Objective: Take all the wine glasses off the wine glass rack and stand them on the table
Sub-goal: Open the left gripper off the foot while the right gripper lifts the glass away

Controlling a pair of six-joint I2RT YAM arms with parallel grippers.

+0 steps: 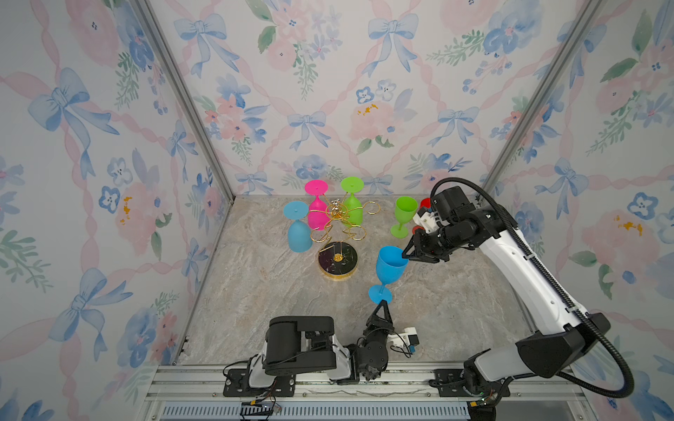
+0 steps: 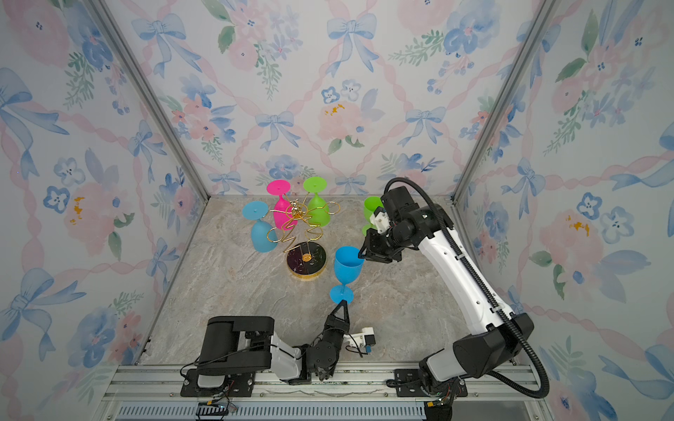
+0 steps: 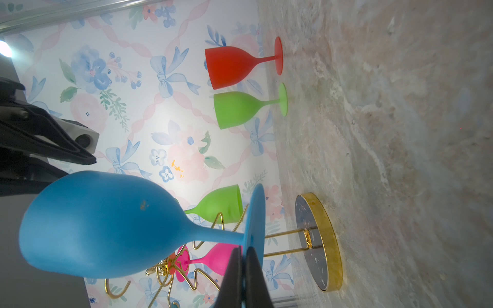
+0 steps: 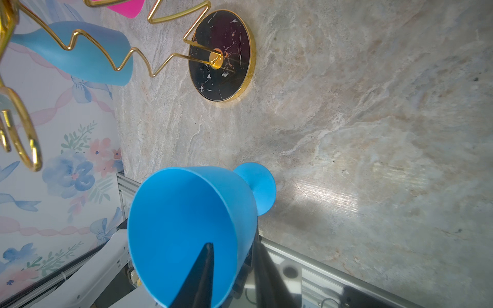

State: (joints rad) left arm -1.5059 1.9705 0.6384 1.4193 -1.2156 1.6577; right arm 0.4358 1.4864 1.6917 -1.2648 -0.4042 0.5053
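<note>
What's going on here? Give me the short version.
The left gripper is shut on the foot of a blue wine glass, holding it upright, off the wine glass rack. The right gripper has one finger inside the bowl's rim and one outside, not visibly clamped. A second blue glass, a pink glass and a green glass hang upside down on the rack.

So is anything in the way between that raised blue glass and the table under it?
Nothing visible. The blue wine glass hangs clear of the wine glass rack, with only table beneath; the left gripper clamps its foot.
</note>
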